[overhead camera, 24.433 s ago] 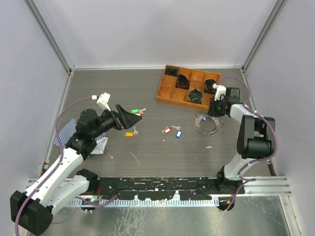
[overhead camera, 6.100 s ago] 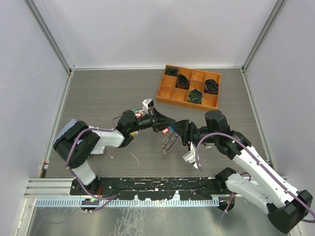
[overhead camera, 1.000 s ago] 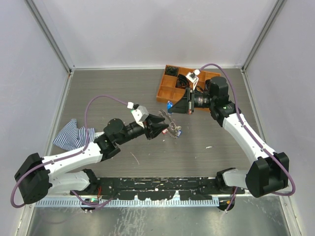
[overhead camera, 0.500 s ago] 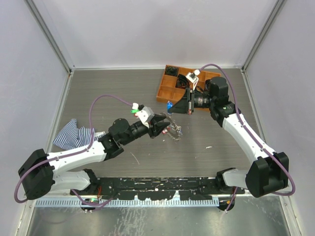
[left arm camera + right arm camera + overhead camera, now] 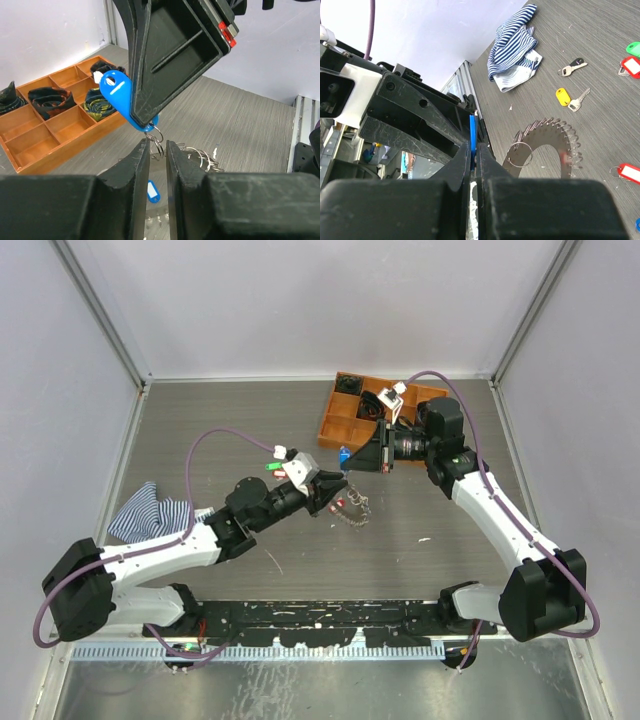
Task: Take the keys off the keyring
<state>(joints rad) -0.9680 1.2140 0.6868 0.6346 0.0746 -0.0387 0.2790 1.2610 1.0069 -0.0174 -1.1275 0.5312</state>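
Observation:
My right gripper (image 5: 360, 458) (image 5: 474, 145) is shut on the blue tag (image 5: 343, 454) (image 5: 117, 97) (image 5: 472, 127) of a key, held above the table. A small split ring (image 5: 156, 139) hangs from that tag. The toothed grey keyring (image 5: 352, 510) (image 5: 545, 150) (image 5: 200, 155) dangles below it. My left gripper (image 5: 337, 486) (image 5: 157, 144) points at the tag from the left, its jaws a narrow gap apart with the small ring between their tips. Loose keys lie on the table: yellow tag (image 5: 562, 96), red tag (image 5: 627, 172), green tag (image 5: 634, 48).
An orange divided tray (image 5: 335, 430) with black coiled bundles stands at the back right, just behind the right gripper. A striped blue-white cloth (image 5: 150, 512) (image 5: 517, 45) lies at the left. Another blue tag (image 5: 151, 191) rests on the table under the left jaws.
The left gripper has moved right, up to the blue tag's ring, and its jaws have narrowed. The right arm has lifted the tag and moved it sideways.

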